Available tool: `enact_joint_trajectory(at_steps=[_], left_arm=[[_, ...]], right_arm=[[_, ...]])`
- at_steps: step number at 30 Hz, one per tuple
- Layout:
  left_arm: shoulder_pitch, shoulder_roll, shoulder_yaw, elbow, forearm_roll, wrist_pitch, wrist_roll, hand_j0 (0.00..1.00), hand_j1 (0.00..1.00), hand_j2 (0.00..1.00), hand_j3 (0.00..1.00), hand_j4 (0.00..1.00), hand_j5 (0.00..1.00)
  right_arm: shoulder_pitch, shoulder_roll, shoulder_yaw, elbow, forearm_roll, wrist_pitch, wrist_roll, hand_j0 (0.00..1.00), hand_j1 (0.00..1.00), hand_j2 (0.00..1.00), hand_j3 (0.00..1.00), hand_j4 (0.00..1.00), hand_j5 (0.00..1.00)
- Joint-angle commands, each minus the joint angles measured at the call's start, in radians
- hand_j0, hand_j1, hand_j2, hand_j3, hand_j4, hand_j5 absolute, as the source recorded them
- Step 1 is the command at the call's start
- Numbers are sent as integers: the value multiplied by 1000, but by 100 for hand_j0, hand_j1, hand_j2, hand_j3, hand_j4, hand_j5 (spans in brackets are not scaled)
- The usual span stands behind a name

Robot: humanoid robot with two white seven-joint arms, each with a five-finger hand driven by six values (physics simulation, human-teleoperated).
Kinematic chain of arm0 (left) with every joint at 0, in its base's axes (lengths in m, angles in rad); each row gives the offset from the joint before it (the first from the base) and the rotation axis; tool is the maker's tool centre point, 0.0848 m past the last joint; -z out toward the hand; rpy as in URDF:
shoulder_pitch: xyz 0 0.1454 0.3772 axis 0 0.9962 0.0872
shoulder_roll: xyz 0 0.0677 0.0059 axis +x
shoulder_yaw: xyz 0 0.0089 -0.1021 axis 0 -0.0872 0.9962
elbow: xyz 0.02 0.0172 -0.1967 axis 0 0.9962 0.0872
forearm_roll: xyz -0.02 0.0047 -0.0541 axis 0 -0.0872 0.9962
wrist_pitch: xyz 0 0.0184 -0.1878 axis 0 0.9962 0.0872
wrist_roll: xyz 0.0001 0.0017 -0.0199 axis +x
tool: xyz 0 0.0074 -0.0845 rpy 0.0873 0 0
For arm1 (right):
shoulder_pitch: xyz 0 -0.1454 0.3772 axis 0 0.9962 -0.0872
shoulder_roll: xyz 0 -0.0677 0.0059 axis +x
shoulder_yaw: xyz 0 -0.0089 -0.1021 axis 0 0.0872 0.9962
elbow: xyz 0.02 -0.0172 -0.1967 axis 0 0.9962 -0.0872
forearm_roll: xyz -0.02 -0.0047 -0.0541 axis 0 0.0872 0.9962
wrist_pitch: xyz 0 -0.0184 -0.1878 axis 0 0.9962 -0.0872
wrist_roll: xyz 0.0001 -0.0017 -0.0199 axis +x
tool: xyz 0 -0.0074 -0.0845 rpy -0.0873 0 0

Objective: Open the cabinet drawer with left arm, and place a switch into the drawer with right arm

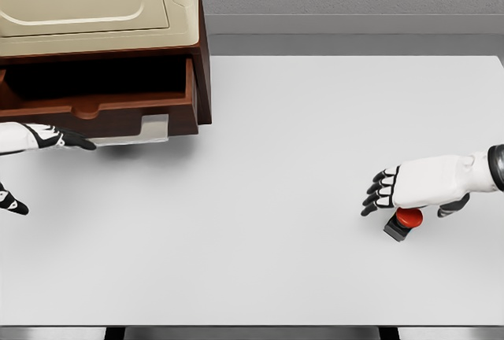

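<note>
The wooden cabinet (203, 57) stands at the table's far left, with a beige top. Its drawer (102, 108) is pulled out and shows a dark, empty interior; a pale handle (154, 127) hangs under the drawer front. My left hand (55, 173) is at the left edge, just below the drawer front, open with fingers and thumb spread apart and holding nothing. A switch (405, 221) with a red button on a black base rests on the table at the right. My right hand (409, 200) hovers right over it, fingers loosely bent, thumb beside the base, not closed around it.
The white table (260, 159) runs from the cabinet to the right edge. A grey wall stands behind it. The table's front edge lies near the bottom of the view.
</note>
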Motion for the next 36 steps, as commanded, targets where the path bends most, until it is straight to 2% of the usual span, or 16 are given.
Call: enact_joint_trajectory(at_steps=[1,10,13,16,19,21,24,27,28,30,36], left_arm=[[0,5,2,2,25,3,0,100,100,100,100,100,100],[-11,22,7,5,79,0,0,100,100,100,100,100,100],[-11,35,13,5,80,-97,0,100,100,100,100,100,100],[-12,45,20,24,74,-105,0,100,100,100,100,100,100],[-12,37,36,201,100,-105,0,100,100,100,100,100,100],[-12,37,37,261,126,-105,0,100,100,100,100,100,100],[-12,36,37,261,128,-105,0,100,100,100,100,100,100],[-12,17,37,258,118,-105,0,100,100,100,100,100,100],[-11,19,37,259,115,-105,0,100,100,100,100,100,100],[-11,17,37,259,111,-105,0,100,100,100,100,100,100],[-11,17,34,258,111,-105,0,100,100,100,100,100,100]], right_arm=[[0,6,10,0,-4,2,0,100,100,100,100,100,100],[2,6,34,0,-4,2,0,100,100,100,100,100,100],[2,6,36,0,-4,2,0,100,100,100,100,100,100],[2,7,36,-2,-2,2,0,100,100,100,100,100,100],[2,7,36,-2,-4,2,0,100,100,100,100,100,100],[2,7,36,-2,-4,2,0,99,99,99,99,99,99],[2,11,36,-2,-4,2,0,94,94,94,94,94,94],[0,12,43,-2,-4,2,0,93,93,93,93,93,93],[-2,18,57,-2,-4,2,0,88,88,88,88,88,88],[-15,18,62,-2,-4,2,0,88,88,88,88,88,88],[-15,12,62,-2,-4,2,0,76,76,76,76,76,76]])
